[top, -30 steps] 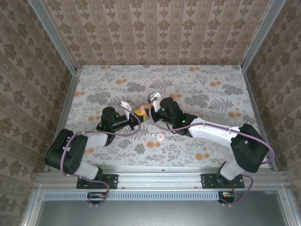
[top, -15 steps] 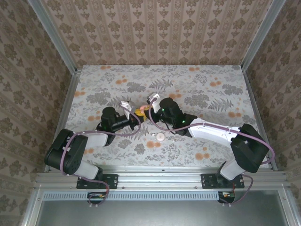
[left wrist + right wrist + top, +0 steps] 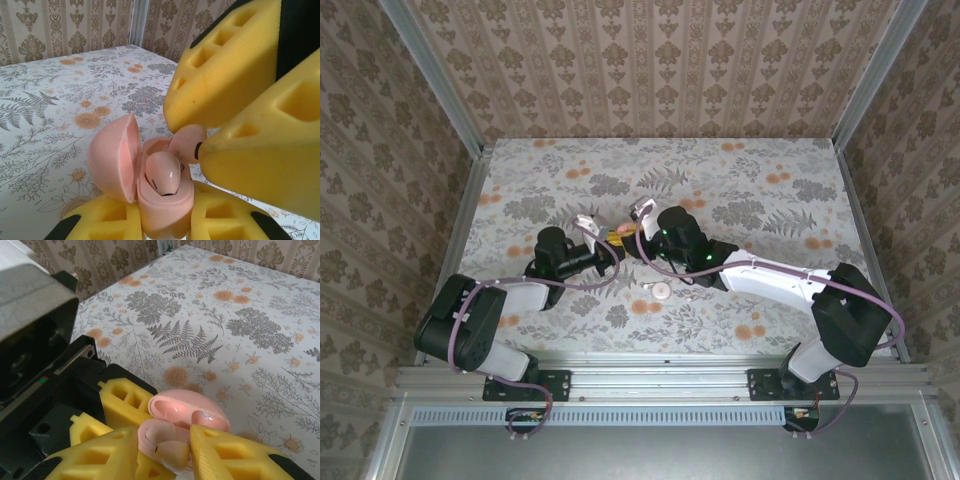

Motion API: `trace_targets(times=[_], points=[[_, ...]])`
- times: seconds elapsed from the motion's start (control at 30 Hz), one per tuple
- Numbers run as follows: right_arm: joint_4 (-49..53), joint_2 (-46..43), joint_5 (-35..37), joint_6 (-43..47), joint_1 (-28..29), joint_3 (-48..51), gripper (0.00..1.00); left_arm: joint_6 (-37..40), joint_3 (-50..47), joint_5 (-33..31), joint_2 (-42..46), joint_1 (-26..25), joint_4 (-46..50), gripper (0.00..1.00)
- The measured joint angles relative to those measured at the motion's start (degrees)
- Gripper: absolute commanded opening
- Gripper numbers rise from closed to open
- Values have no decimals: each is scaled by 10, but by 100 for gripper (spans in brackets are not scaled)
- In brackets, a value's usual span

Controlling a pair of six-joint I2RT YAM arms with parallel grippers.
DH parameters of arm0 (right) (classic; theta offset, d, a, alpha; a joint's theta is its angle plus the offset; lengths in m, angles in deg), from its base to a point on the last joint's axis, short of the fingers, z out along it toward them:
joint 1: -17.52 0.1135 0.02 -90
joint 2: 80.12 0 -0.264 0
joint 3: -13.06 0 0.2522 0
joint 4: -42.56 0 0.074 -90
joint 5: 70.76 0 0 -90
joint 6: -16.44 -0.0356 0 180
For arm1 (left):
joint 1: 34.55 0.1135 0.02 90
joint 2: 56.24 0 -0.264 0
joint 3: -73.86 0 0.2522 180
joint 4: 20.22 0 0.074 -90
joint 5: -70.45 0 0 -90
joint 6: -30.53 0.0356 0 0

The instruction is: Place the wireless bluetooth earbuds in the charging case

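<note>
My left gripper [image 3: 162,225] is pressed together on the base of the charging case [image 3: 165,202]. Its yellow foam fingers pinch the pink shell from either side, with the open side turned toward my other arm. My right gripper [image 3: 164,450] comes in from the opposite side with the second earbud [image 3: 187,142] between its pads. The bud has a gap to one pad in the right wrist view, so they are not squeezing it, only loosely bracketing it.

By my reckoning the job is past the halfway mark. One bud is home. The other is at the mouth of the case, just beside the seated one, tilted and not yet down in its well. What I judge is left: ease that bud down until it sits flush, and draw my right fingers clear. I may also need to shut the lid, if the task wants that.

The lid [image 3: 112,157] stands swung open to one side on its hinge, upright rather than laid flat. Inside, the seated earbud [image 3: 162,175] lies in the well nearer my left wrist camera, with its rounded pink back showing. The neighbouring well, on my right gripper's side, is mostly hidden behind the second earbud and my foam fingers. In the top view my two grippers meet near the middle of the floral table [image 3: 45,115].
</note>
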Motion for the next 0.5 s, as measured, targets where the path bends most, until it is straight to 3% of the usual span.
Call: trace_targets(times=[0.5], points=[[9, -23, -17, -65, -13, -18, 41, 12, -5, -5, 10, 0, 3, 13]])
